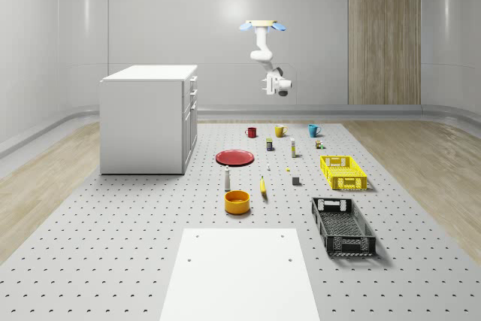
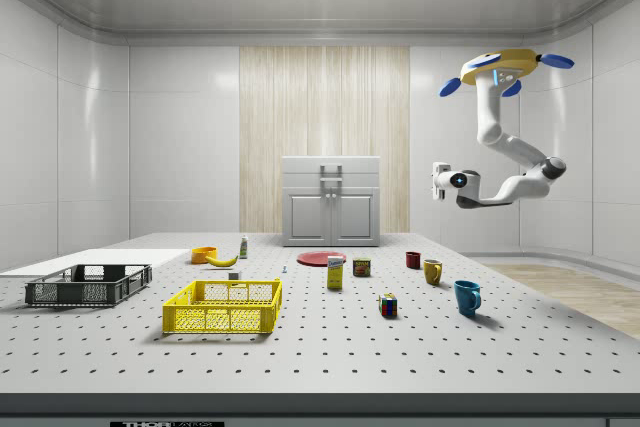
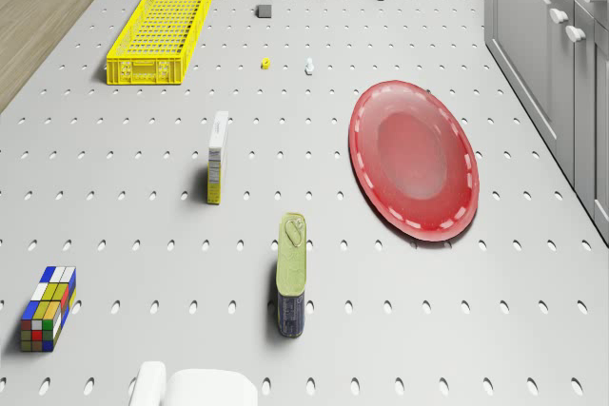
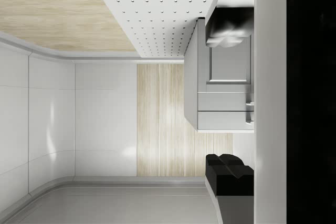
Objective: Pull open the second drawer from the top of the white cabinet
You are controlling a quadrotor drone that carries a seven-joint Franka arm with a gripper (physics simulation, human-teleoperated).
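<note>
We are seeing the drone [image 1: 262,25] hovering high over the far part of the perforated bench [image 1: 135,231], above the row of mugs and well apart from the white cabinet [image 1: 148,119]. Its arm is hanging down and bending, carrying the claw [image 2: 437,180] at about the height of the cabinet top, pointing toward the cabinet front but well short of it. In the wrist view we are seeing two dark fingers [image 4: 228,174] standing well apart with the cabinet front between them, so we are recording the claw as wide and holding nothing. The cabinet is sitting at the whole-scene view's left; in the side view it is facing us at the far end of the bench, with stacked drawers above two doors. The second drawer from the top [image 2: 331,188] is sitting flush with the front. On the bench we are noting a red plate [image 3: 414,159] near the cabinet, a tin can [image 3: 292,276] standing beside it, a small box [image 3: 217,156], a Rubik's cube [image 3: 48,308], a yellow basket [image 1: 343,171], a black basket [image 1: 343,225], an orange bowl [image 1: 237,201], a banana [image 1: 263,186], and red [image 1: 252,132], yellow [image 1: 279,131] and blue [image 1: 313,130] mugs.
</note>
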